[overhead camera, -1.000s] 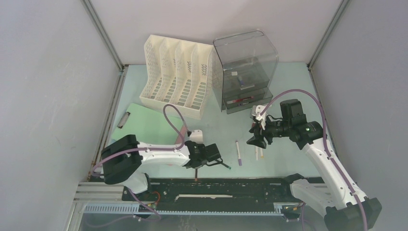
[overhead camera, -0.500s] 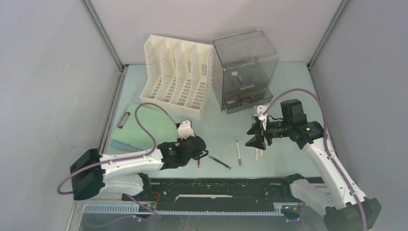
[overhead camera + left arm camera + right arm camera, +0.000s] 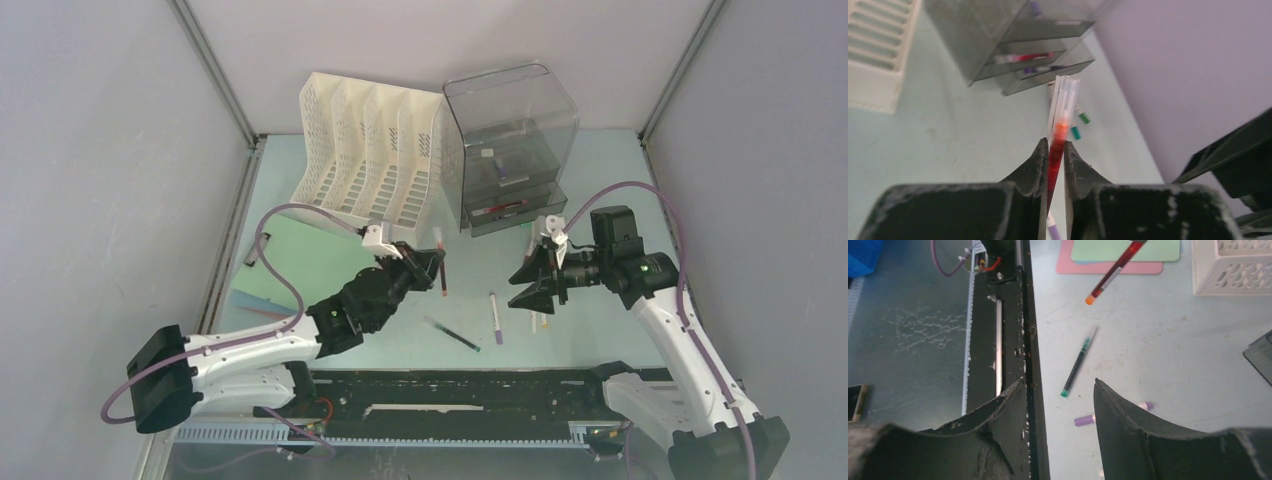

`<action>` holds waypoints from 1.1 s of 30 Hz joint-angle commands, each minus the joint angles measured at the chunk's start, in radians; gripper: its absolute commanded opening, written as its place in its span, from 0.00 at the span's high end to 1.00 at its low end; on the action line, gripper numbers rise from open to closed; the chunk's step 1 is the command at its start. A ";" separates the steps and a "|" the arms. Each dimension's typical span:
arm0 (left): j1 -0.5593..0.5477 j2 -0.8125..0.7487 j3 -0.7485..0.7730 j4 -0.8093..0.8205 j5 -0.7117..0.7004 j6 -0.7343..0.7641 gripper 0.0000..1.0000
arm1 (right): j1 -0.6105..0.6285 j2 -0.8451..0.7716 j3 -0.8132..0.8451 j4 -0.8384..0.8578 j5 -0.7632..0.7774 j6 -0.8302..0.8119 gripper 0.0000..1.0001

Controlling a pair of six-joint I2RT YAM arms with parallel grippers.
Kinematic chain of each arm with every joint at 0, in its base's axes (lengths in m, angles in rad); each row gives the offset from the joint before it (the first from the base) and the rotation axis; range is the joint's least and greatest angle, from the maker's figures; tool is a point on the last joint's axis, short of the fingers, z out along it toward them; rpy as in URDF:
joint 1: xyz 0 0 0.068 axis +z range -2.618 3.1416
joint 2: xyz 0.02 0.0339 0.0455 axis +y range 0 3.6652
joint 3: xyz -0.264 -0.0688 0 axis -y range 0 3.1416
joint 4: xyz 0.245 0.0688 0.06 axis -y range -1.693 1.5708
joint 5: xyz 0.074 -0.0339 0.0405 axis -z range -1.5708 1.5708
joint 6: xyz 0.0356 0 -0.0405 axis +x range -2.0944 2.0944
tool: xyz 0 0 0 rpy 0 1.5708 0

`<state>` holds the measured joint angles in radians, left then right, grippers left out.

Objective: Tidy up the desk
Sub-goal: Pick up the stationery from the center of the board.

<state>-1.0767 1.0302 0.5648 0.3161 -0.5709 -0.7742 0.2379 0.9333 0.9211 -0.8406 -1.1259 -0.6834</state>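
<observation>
The desk (image 3: 600, 170) is a pale mint tabletop. My left gripper (image 3: 425, 262) hangs above its middle, shut on a red pen (image 3: 438, 264). In the left wrist view the jaws (image 3: 1053, 147) pinch the red pen (image 3: 1058, 135) by its barrel, and its clear end points toward the smoky drawer unit (image 3: 1013, 40). My right gripper (image 3: 527, 283) hovers to the right, open and holding nothing; in its own view (image 3: 1058, 382) the jaws frame a green-tipped dark pen (image 3: 1077, 362) and a purple pen (image 3: 1085, 419) lying on the desk.
A white file rack (image 3: 365, 155) and the smoky drawer unit (image 3: 510, 130) stand at the back. A green clipboard (image 3: 310, 255) lies left over pink sheets. Loose on the desk are a dark pen (image 3: 456, 336), a purple pen (image 3: 496, 317) and a white pen (image 3: 536, 320). A black rail (image 3: 450, 390) runs along the front.
My left arm has stretched from the front edge up and forward over the desk, carrying the red pen toward the drawer unit. My right gripper has barely shifted.
</observation>
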 commanded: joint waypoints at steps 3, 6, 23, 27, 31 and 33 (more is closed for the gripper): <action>0.016 0.076 0.020 0.391 0.157 0.144 1.00 | -0.027 -0.019 0.013 0.029 -0.138 0.080 0.41; 0.018 0.108 0.033 0.464 0.209 0.157 1.00 | -0.028 -0.022 0.014 0.030 -0.172 0.088 0.41; 0.020 0.259 0.054 0.817 0.443 0.184 1.00 | -0.032 -0.036 -0.044 0.310 -0.077 0.459 0.40; 0.020 0.291 0.068 0.845 0.465 0.161 1.00 | -0.032 -0.036 -0.051 0.326 -0.074 0.483 0.39; 0.020 0.319 0.080 0.874 0.489 0.138 1.00 | -0.032 -0.035 -0.054 0.334 -0.065 0.492 0.39; 0.020 0.330 0.086 0.883 0.499 0.127 1.00 | -0.032 -0.033 -0.053 0.337 -0.056 0.496 0.39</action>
<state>-1.0634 1.3418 0.6086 1.1152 -0.1143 -0.6216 0.2096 0.9115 0.8719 -0.5476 -1.1984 -0.2314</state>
